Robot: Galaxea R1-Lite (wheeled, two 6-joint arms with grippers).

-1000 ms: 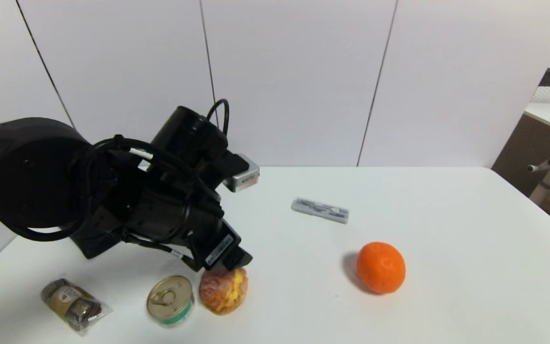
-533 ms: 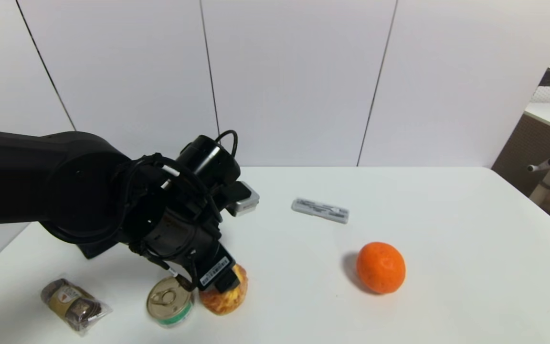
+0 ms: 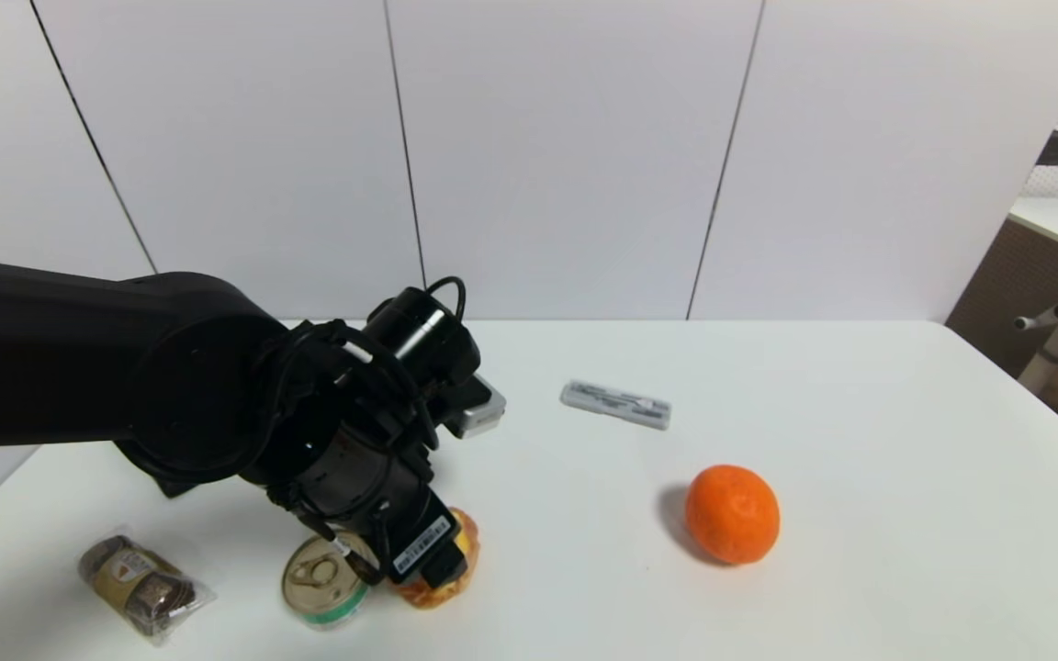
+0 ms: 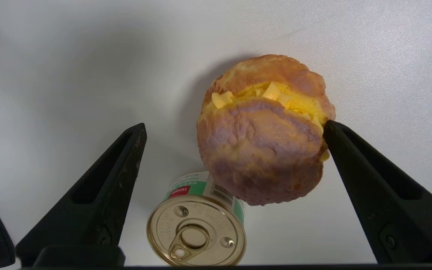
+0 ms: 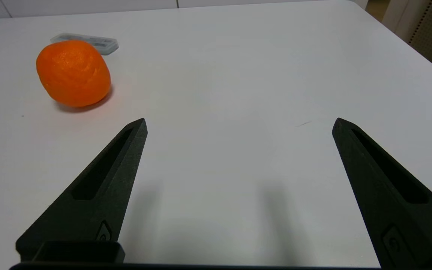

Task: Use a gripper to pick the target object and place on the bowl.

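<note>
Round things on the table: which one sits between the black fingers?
The bread bun, between the open left gripper fingers; the orange sits apart.

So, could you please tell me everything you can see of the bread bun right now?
The bread bun is round, with a golden-brown cracked crust split by a band of yellow filling. It sits on the white table right beside the gold-lidded tin can. The open left gripper straddles it: one finger touches its side, the other stands clear. From the head view the gripper hides most of it.
</note>
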